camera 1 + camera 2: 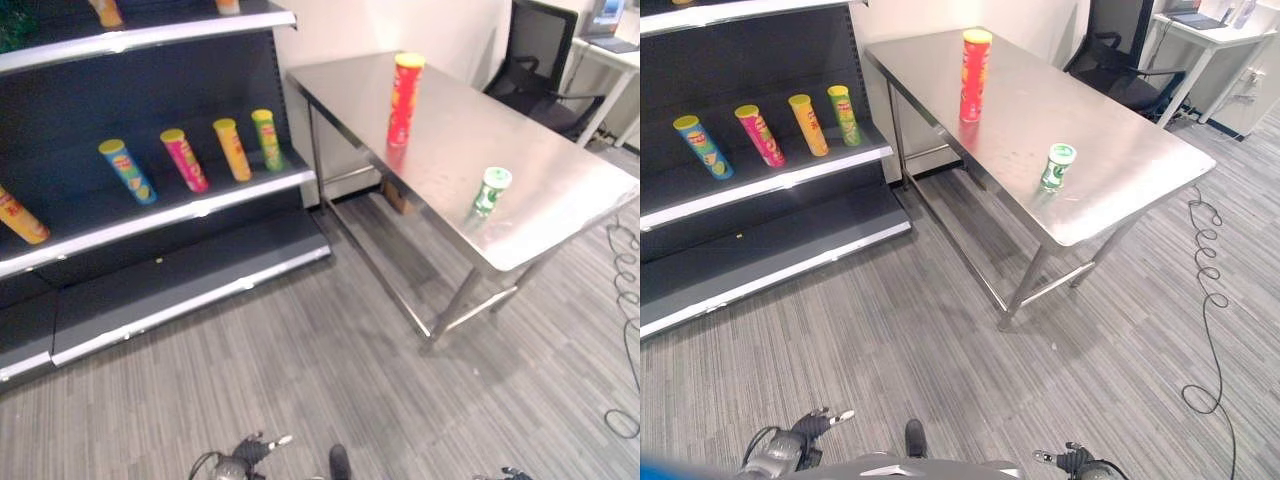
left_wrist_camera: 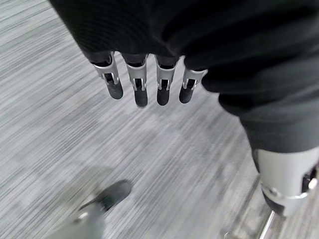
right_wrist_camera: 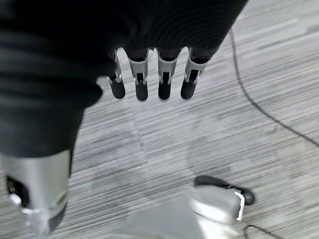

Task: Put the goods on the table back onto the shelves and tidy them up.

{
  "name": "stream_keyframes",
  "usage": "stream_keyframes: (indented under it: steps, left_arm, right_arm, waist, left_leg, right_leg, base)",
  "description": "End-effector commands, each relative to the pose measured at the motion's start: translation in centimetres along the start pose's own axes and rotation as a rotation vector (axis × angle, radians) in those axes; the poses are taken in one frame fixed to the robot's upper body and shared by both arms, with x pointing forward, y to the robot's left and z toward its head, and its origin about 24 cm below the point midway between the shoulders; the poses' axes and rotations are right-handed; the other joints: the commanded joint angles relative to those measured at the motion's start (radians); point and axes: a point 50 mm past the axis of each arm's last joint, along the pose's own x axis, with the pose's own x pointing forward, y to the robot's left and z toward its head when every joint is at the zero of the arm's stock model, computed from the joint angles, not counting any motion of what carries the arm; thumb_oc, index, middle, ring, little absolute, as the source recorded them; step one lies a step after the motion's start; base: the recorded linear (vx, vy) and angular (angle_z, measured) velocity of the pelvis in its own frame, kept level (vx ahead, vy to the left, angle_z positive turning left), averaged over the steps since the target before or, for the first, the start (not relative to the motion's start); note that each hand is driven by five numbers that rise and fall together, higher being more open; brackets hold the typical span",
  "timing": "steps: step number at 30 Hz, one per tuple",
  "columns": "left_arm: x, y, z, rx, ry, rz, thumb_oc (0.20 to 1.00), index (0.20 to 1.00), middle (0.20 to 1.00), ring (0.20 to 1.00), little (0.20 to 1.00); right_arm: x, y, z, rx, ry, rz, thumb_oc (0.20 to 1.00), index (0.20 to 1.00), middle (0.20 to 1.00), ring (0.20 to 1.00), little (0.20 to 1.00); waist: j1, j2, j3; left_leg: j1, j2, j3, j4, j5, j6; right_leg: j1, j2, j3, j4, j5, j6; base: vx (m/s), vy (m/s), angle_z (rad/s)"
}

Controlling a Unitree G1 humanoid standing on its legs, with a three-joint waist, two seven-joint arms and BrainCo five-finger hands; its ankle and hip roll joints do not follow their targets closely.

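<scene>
Both hands, left (image 2: 144, 82) and right (image 3: 149, 79), are held open and empty above the floor (image 2: 75, 129); a tall red can (image 1: 974, 75) and a short green can (image 1: 1059, 165), lettering unreadable, are seen upright on the steel table (image 1: 1110, 130).

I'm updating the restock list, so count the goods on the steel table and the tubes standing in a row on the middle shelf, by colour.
Table:
red tube: 1
green can: 1
Shelf row:
blue tube: 1
pink tube: 1
orange tube: 2
green tube: 1
Total: 7
</scene>
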Motion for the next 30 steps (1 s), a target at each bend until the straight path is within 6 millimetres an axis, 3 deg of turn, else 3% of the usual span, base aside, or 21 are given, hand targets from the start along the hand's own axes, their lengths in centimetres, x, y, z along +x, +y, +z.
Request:
stream_keyframes:
  steps: [1,3,5,7,11,12,13,17,27,30]
  left_arm:
    - [-0.4,0.4,-1.8,0.006,0.036,0.018,1.0,1.0,1.0,1.0,1.0]
    - [-0.4,0.7,-1.8,0.016,0.036,0.023,1.0,1.0,1.0,1.0,1.0]
    - [-0.4,0.7,-1.6,0.024,0.035,0.025,1.0,1.0,1.0,1.0,1.0]
    - [-0.3,0.7,-1.6,0.035,0.036,0.024,1.0,1.0,1.0,1.0,1.0]
    - [-0.3,0.4,-1.5,0.058,0.034,0.014,1.0,1.0,1.0,1.0,1.0]
    - [-0.3,0.3,-1.6,0.067,0.034,0.01,1.0,1.0,1.0,1.0,1.0]
    - [-0.3,0.2,-1.7,0.067,0.039,0.009,1.0,1.0,1.0,1.0,1.0]
    - [-0.5,-0.2,-2.4,0.055,0.06,0.002,1.0,1.0,1.0,1.0,1.0]
    - [-0.5,-0.4,-2.5,0.06,0.066,-0.003,1.0,1.0,1.0,1.0,1.0]
    - [-0.3,-0.5,-1.8,0.059,0.044,-0.002,1.0,1.0,1.0,1.0,1.0]
  right_arm:
    - [0.2,-2.7,2.7,-0.008,-0.08,-0.063,1.0,1.0,1.0,1.0,1.0]
    - [0.2,-2.6,2.6,0.003,-0.076,-0.061,1.0,1.0,1.0,1.0,1.0]
    - [0.1,-2.6,2.2,0.012,-0.06,-0.065,1.0,1.0,1.0,1.0,1.0]
    - [0.2,-2.7,2.1,0.018,-0.053,-0.071,1.0,1.0,1.0,1.0,1.0]
    - [0.2,-2.6,1.9,0.033,-0.043,-0.07,1.0,1.0,1.0,1.0,1.0]
    - [0.1,-2.7,1.7,0.041,-0.038,-0.072,1.0,1.0,1.0,1.0,1.0]
    - [0.1,-2.6,1.5,0.041,-0.032,-0.072,1.0,1.0,1.0,1.0,1.0]
    - [0.0,-2.9,1.1,0.044,-0.027,-0.08,1.0,1.0,1.0,1.0,1.0]
    - [-0.3,-4.6,0.1,0.125,-0.015,-0.138,1.0,1.0,1.0,1.0,1.0]
    - [-1.2,-7.2,-2.8,0.32,0.039,-0.264,1.0,1.0,1.0,1.0,1.0]
  waist:
    - [0.007,0.02,0.039]
    - [0.003,0.024,0.045]
    - [0.005,0.042,0.05]
    - [0.006,0.052,0.051]
    - [0.006,0.05,0.06]
    - [0.005,0.038,0.06]
    - [0.007,0.033,0.054]
    - [0.011,0.021,0.022]
    - [-0.007,0.009,0.008]
    - [-0.056,0.016,0.007]
  left_leg:
    - [0.032,0.034,0.012,0.008,-0.088,-0.083]
    - [0.047,0.031,0.02,0.008,-0.104,-0.08]
    - [0.062,0.046,0.019,0.008,-0.119,-0.084]
    - [0.059,0.059,0.022,0.008,-0.115,-0.09]
    - [0.073,0.059,0.022,0.008,-0.122,-0.091]
    - [0.09,0.052,0.018,0.008,-0.133,-0.095]
    - [0.096,0.05,0.017,0.008,-0.138,-0.096]
    - [0.116,0.061,0.006,0.008,-0.149,-0.113]
    - [0.154,0.121,0.034,0.008,-0.142,-0.171]
    - [0.148,0.15,0.089,0.008,-0.127,-0.2]
  right_leg:
    - [-0.026,0.009,-0.044,-0.132,0.198,-0.01]
    - [-0.057,-0.016,-0.077,-0.09,0.205,-0.02]
    - [-0.064,-0.025,-0.123,-0.193,0.152,-0.049]
    - [-0.055,-0.012,-0.133,-0.303,0.137,-0.056]
    - [-0.065,0.024,-0.064,-0.551,0.221,-0.03]
    - [-0.059,0.035,-0.012,-0.643,0.257,-0.015]
    - [-0.039,0.032,-0.013,-0.668,0.265,-0.018]
    - [0.032,0.042,-0.03,-0.734,0.275,-0.029]
    - [0.09,0.084,-0.076,-0.741,0.211,-0.066]
    - [0.1,0.092,-0.106,-0.741,0.188,-0.075]
  base:
    - [0.08,0.16,0.36]
    - [0.08,0.11,0.17]
    - [0.09,0.047,0.05]
    - [0.06,-0.013,-0.03]
    - [0.06,-0.065,-0.02]
    - [0.14,-0.141,0.05]
    - [0.18,-0.177,0.14]
    - [0.15,-0.177,0.27]
    - [0.11,-0.214,0.13]
    - [0.1,-0.208,0.12]
